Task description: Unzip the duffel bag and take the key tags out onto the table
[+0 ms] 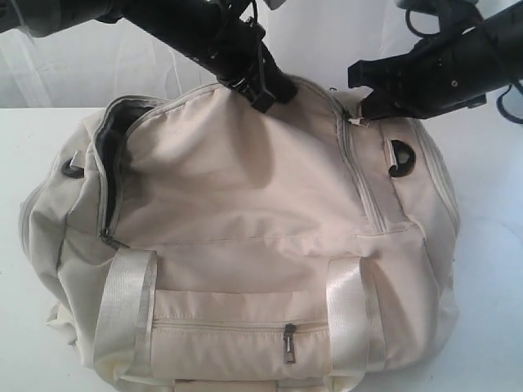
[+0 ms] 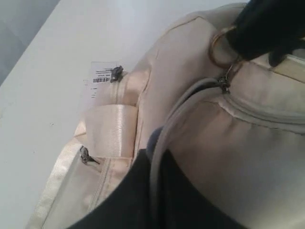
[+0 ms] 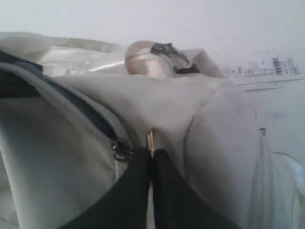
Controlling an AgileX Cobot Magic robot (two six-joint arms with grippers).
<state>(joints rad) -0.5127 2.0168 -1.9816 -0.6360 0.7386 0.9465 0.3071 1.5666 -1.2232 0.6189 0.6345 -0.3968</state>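
The right gripper (image 3: 151, 153) has its jaws clenched on the thin golden pull ring (image 2: 212, 47) of a zipper. Its two dark fingers press together with the ring between them, and the metal slider (image 3: 121, 151) sits just beside them. In the exterior view this is at the upper right of the frame, at the top end of a zipper line that runs down the right part of the bag.

The left gripper (image 1: 263, 94) is at the upper middle of the frame, on the top edge of the duffel bag (image 1: 245, 188). Its jaws are closed too, and a pale seam edge of the bag appears to pass between them.

The bag is large, cream coloured and made of soft wrinkled fabric. It fills the middle and lower part of the frame and lies on the white table (image 1: 490, 269). At its left side a zipper stands open and the dark lining (image 1: 114, 135) shows. Two shiny webbing handles (image 1: 125, 302) go down the front, with a small zipped pocket (image 1: 237, 327) between them. A black strap ring (image 1: 402, 157) sits at the right, just beside the zipper line.
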